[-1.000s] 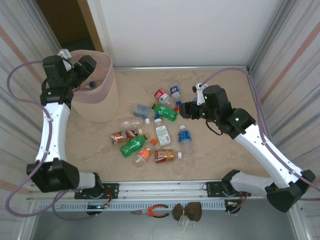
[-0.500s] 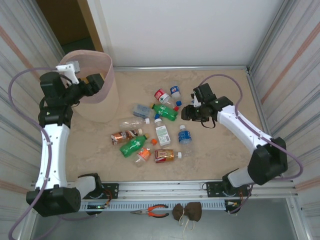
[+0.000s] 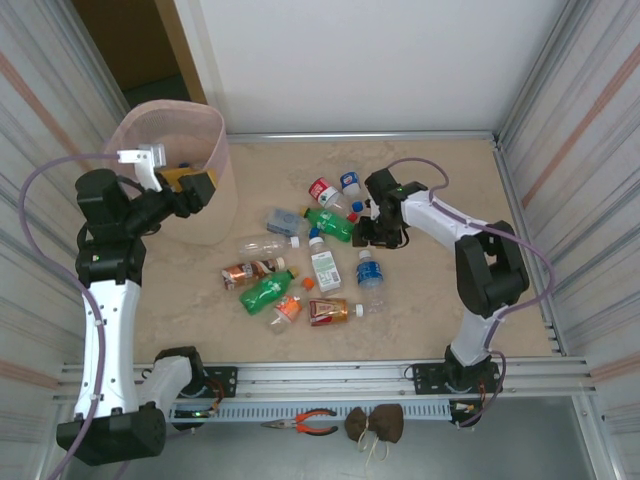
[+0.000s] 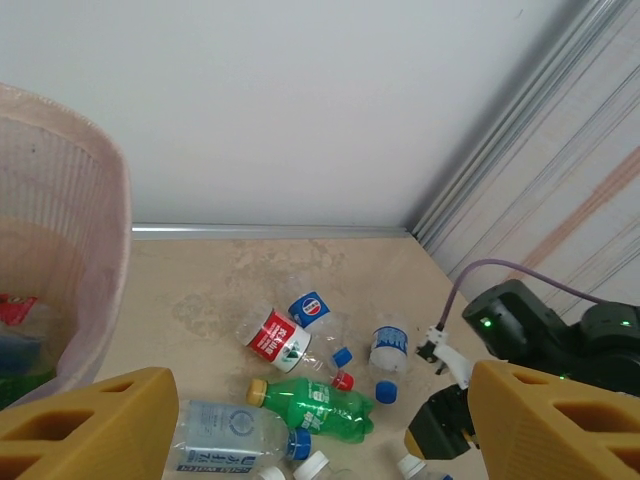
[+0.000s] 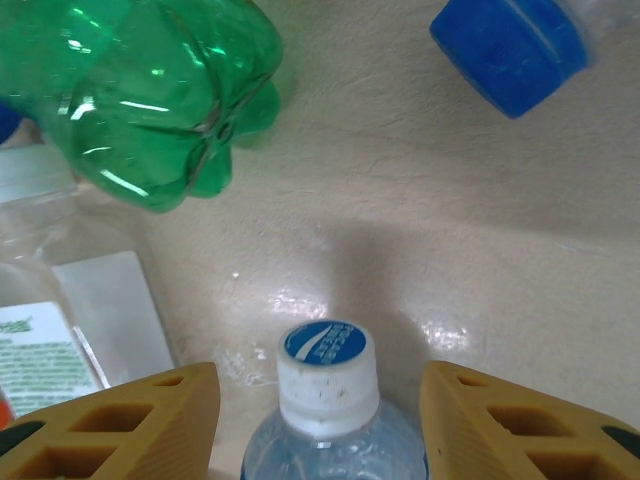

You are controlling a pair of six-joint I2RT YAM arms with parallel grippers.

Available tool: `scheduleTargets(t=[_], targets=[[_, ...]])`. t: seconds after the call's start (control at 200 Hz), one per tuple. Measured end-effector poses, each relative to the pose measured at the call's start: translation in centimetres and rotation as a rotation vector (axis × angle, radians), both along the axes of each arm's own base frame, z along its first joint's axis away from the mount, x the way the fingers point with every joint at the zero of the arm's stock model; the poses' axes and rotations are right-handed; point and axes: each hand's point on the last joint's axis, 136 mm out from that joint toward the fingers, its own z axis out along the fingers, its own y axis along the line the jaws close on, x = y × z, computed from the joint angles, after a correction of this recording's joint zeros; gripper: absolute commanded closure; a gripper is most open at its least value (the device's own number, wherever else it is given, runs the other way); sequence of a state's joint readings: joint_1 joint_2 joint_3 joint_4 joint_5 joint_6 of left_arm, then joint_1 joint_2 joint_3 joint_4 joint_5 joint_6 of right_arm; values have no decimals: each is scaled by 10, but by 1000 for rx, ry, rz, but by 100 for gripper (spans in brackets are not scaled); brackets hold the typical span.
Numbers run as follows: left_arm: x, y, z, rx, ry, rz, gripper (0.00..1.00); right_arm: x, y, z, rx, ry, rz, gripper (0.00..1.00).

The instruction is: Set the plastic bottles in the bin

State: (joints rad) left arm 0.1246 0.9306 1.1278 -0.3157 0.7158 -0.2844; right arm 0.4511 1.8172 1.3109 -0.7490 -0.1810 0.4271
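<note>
Bench [image 3: 430,310] carries about a dozen loose plastic bottles [image 3: 322,268] in a central heap, layout unchanged over the last second; bin [image 3: 218,205] stands far left, a few bottles already inside; left claw [image 3: 192,184] has drawn back from over the bin mouth to its near wall, jaws wide and empty, so I judge a drop finished; right claw [image 5: 320,425] has swung in low, jaws narrowing astride the white-capped water bottle [image 5: 327,362]; whether they grip yet, cannot tell.
</note>
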Motion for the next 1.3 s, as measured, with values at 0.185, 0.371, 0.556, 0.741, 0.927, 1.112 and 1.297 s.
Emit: scheduleTargets(t=[0.185, 0.371, 0.556, 0.741, 0.927, 1.112, 1.297], targets=[[0, -2, -4, -7, 4, -15, 23, -1, 0, -23, -23, 46, 20, 49], [1, -3, -7, -25, 3, -21, 24, -4, -1, -39, -40, 86, 34, 52], [2, -4, -5, -41, -10, -30, 24, -5, -1, -43, -45, 92, 46, 55], [4, -6, -8, -62, -3, -41, 24, -5, -1, -43, -46, 91, 47, 62], [5, -7, -5, -72, -9, -44, 25, -4, -1, -43, -48, 87, 46, 67], [5, -9, -3, -87, -25, -62, 26, -4, -2, -41, -50, 80, 45, 71], [4, -11, 2, -91, -50, -73, 27, -4, -4, -25, -35, 31, 43, 71]])
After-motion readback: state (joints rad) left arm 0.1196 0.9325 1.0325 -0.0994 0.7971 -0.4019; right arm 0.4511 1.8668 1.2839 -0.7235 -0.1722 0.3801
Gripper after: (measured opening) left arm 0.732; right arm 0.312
